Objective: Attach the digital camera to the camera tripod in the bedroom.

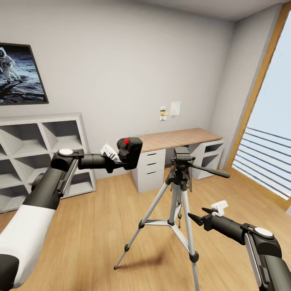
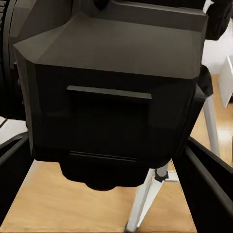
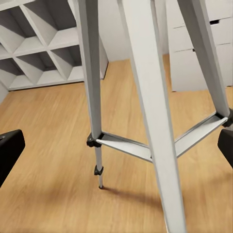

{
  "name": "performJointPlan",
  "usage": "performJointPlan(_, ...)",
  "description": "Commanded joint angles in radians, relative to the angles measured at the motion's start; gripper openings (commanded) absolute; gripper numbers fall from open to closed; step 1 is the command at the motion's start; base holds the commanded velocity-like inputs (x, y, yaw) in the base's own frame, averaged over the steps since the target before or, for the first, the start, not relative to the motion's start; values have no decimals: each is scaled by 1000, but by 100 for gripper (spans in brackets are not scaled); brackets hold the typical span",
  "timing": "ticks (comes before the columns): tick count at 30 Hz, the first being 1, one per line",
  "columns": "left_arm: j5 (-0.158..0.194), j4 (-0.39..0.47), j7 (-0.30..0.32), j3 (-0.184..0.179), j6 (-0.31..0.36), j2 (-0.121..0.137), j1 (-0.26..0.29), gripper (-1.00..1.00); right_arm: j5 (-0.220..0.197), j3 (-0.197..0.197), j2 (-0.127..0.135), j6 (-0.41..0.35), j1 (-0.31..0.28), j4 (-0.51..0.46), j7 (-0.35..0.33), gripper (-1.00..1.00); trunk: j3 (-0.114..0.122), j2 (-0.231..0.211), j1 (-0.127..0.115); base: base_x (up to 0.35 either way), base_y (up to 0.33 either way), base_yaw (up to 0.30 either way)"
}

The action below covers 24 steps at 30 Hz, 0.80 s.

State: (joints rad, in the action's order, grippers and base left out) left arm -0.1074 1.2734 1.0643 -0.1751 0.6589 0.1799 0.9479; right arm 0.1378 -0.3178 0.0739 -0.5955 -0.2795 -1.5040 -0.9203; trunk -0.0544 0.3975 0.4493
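Observation:
The digital camera (image 1: 130, 152), black with a red button on top, hangs in the air with my left gripper (image 1: 121, 158) shut on it, up and to the left of the tripod head. In the left wrist view the camera body (image 2: 116, 92) is very close, between dark fingers (image 2: 208, 189). The camera tripod (image 1: 178, 202) stands on the wooden floor in the middle, black head and pan handle pointing right. My right gripper (image 1: 198, 215) stands open low beside the tripod's right leg, holding nothing. The right wrist view looks past its fingertips (image 3: 9, 155) at the silver legs (image 3: 150, 97).
White cube shelves (image 1: 44, 157) line the left wall under a framed astronaut picture (image 1: 20, 74). A wood-topped desk (image 1: 178, 139) with white drawers stands behind the tripod. A tall window (image 1: 270, 133) fills the right side. Plank floor spreads around the tripod legs.

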Motion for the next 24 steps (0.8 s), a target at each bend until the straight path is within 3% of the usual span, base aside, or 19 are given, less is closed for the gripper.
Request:
performJointPlan(1,-2,1,-1,11,26,0,-5,-100,8,-1,0,-4,-1,-2,-8,100,-2,3,1,0,0,-19)
performJointPlan(7,-1,8,-16,114,144,-4,-42,-100,9,-1,0,-4,-1,-5,-4,100,-2,3,1,0,0,-122)
performJointPlan(12,-4,25,-19,160,230,-3,-89,-100,9,-1,0,-3,1,-7,-2,100,-2,3,1,0,0,-221)
performJointPlan(15,-6,45,-20,176,258,1,-131,-100,9,0,0,-3,4,-8,-2,100,-2,3,1,0,0,-244)
performJointPlan(16,-6,59,-20,209,275,5,-164,-100,9,0,0,-3,5,-11,-3,100,-2,3,1,0,0,-254)
performJointPlan(21,-10,77,-19,277,293,4,-232,-100,13,1,-1,-3,8,-23,-3,100,-2,3,1,0,34,-234)
performJointPlan(24,-9,85,-19,289,298,6,-265,-100,17,1,-6,-3,9,-25,-3,100,-2,3,1,0,188,-97)
